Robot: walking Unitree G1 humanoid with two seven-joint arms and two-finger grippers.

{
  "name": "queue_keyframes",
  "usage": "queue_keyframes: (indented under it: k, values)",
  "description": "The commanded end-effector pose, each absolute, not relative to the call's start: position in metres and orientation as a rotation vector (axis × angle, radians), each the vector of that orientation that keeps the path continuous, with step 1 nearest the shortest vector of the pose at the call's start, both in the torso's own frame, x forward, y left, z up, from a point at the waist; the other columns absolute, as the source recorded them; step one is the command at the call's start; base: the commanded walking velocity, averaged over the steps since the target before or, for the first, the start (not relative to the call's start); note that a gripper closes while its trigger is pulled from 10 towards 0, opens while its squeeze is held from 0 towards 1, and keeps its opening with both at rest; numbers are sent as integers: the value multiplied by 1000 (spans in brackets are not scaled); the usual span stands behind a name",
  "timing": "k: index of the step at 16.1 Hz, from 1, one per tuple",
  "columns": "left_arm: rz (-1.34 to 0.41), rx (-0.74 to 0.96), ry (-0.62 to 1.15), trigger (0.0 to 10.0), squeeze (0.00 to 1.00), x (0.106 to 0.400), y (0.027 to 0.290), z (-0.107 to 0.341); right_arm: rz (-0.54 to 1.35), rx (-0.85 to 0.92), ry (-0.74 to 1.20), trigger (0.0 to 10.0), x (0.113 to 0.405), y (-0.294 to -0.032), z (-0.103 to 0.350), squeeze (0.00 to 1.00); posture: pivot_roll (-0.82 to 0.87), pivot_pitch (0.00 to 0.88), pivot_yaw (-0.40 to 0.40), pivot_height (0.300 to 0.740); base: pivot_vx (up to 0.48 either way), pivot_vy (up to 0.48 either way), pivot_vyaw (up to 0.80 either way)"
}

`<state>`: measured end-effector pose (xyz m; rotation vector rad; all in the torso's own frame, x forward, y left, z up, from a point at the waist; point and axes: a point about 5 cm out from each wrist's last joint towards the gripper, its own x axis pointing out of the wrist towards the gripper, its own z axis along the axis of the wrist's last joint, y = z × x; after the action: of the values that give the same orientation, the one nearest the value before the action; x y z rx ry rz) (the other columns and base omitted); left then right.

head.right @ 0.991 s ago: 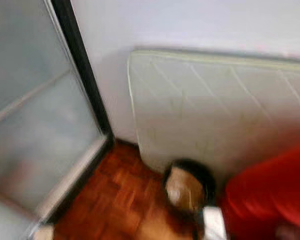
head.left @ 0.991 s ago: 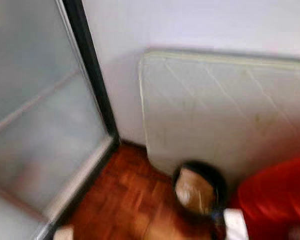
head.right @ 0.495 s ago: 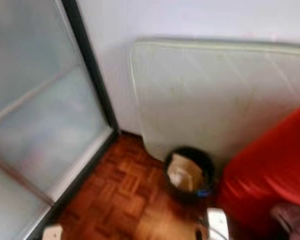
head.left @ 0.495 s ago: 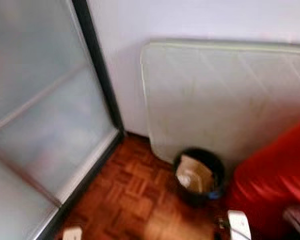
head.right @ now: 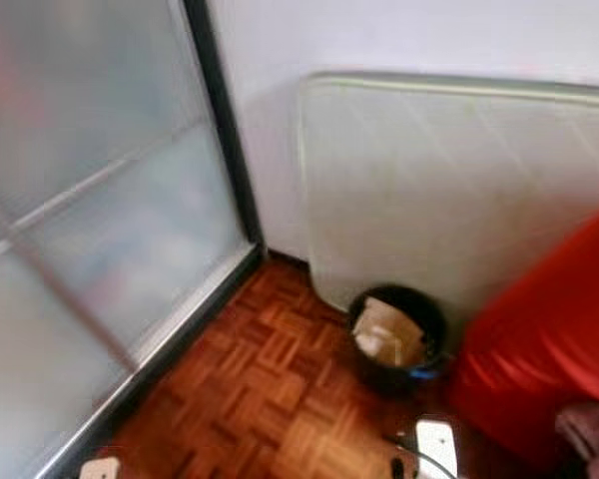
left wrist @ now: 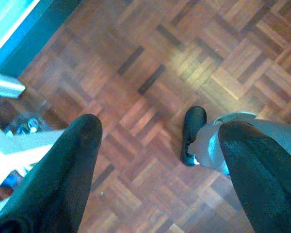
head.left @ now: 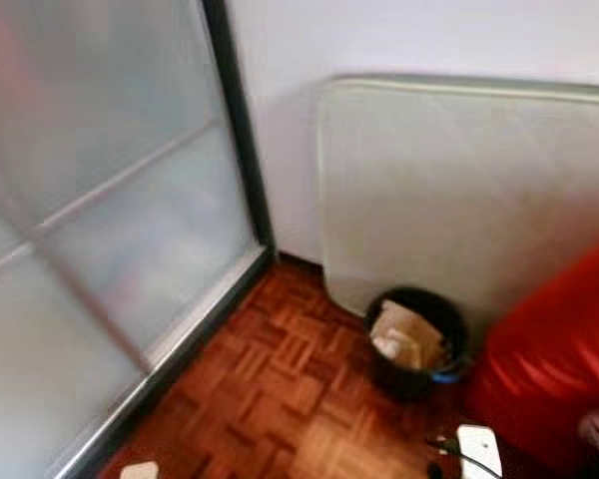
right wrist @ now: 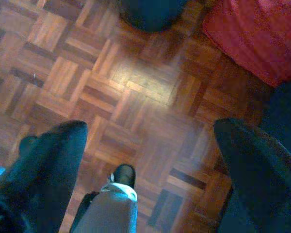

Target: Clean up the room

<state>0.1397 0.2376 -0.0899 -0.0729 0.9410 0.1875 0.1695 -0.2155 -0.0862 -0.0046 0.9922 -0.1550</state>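
In the corner ahead, against the white mattress (head.left: 469,190) propped on the wall: black waste bin (head.left: 416,342) on the parquet floor (head.left: 280,399), crumpled paper (head.left: 404,336) already inside. Red bedding (head.left: 554,369) just beside the bin on the robot's right; frosted sliding door (head.left: 100,230) along the left. Small white part of the robot's own left arm at the lower edge of the head view near the door track. White part of the robot's own right arm, with its dark cable, in view near the bedding.

Left pincer (left wrist: 155,160) hanging over bare parquet, fingers wide apart, nothing held. Right pincer (right wrist: 150,155) likewise spread wide and empty, pointing down at the floor with the bin's dark base and a corner of red fabric at the far edge of its view. Robot's own feet in both wrist views.

Judged step: survey and approach, nothing grasped yet. To do well — steady the head before committing, views soft. Pick one target; square up so it sits between the open fingers before bending. Keep the arm's cable from snagging. Note bin position now, for the drop.
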Motion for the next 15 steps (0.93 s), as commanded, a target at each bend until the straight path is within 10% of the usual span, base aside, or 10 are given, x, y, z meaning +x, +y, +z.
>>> queue_keyframes:
  k: [1,15]
  values:
    - [192,-65,926,10000,0,143,243,-87,-143,1,989,10000,173,-211,-86,0,43,36,37,740,0,0,0]
    - [176,-60,917,10000,0,157,230,-86,-135,4,1008,10000,172,-209,-87,0,35,44,47,740,0,0,-57]
